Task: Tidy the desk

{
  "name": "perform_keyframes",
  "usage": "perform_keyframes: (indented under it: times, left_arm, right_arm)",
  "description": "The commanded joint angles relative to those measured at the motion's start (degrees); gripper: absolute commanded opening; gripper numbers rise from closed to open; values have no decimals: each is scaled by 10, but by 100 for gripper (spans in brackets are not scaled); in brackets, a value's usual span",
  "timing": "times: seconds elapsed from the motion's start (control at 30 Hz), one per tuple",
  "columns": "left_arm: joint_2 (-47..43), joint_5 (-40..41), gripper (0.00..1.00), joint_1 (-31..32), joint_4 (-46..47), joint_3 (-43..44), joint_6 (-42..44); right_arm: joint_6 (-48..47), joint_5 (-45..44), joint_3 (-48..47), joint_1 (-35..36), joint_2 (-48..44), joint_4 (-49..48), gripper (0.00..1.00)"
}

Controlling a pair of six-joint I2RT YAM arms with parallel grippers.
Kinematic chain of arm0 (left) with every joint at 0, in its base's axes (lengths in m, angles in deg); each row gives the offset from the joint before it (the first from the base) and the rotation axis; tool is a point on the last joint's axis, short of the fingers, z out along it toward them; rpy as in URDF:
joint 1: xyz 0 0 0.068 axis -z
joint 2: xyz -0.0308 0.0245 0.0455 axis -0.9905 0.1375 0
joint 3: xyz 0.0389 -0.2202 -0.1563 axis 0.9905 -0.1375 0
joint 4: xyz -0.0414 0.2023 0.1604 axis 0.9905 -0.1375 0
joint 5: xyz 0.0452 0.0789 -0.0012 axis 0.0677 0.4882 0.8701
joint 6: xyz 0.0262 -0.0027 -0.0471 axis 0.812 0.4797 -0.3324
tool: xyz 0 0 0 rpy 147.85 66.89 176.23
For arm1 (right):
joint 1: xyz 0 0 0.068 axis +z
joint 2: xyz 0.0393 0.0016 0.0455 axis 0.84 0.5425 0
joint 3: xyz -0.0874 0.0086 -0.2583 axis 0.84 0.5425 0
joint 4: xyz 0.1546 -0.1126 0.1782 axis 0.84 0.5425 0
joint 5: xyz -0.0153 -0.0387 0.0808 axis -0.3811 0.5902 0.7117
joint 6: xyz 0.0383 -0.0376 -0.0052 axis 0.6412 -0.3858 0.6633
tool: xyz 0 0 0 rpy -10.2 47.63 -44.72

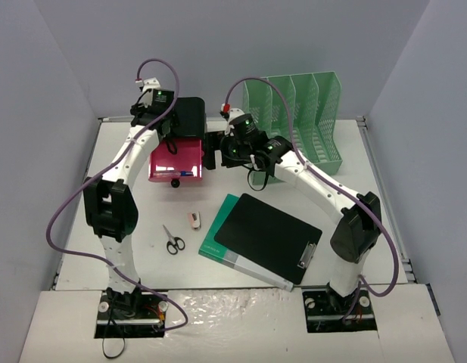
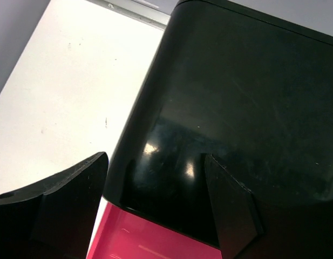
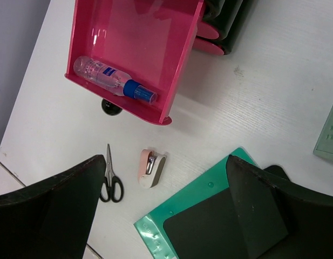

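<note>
The white desk holds a black drawer unit at the back, with its pink drawer pulled out. A clear spray bottle with a blue cap lies in the drawer. My left gripper is open, its fingers straddling a corner of the black unit just above the pink drawer. My right gripper is open and empty, hovering above the desk to the right of the drawer.
Scissors and a small pink stapler lie in front of the drawer. A black clipboard rests on a green folder. A green file holder stands at the back right. Grey walls edge the desk.
</note>
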Motion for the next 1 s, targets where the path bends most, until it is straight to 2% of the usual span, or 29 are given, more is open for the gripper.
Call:
perform_keyframes:
  times: [0.0, 0.57, 0.97]
  left_arm:
    - [-11, 29, 69, -12, -20, 60, 24]
    - [33, 13, 70, -23, -60, 85, 18]
    - [40, 9, 70, -25, -70, 83, 9]
  right_arm:
    - [10, 28, 13, 6, -2, -43, 91]
    - [68, 105, 70, 24, 34, -133, 91]
    - [73, 87, 75, 48, 75, -158, 91]
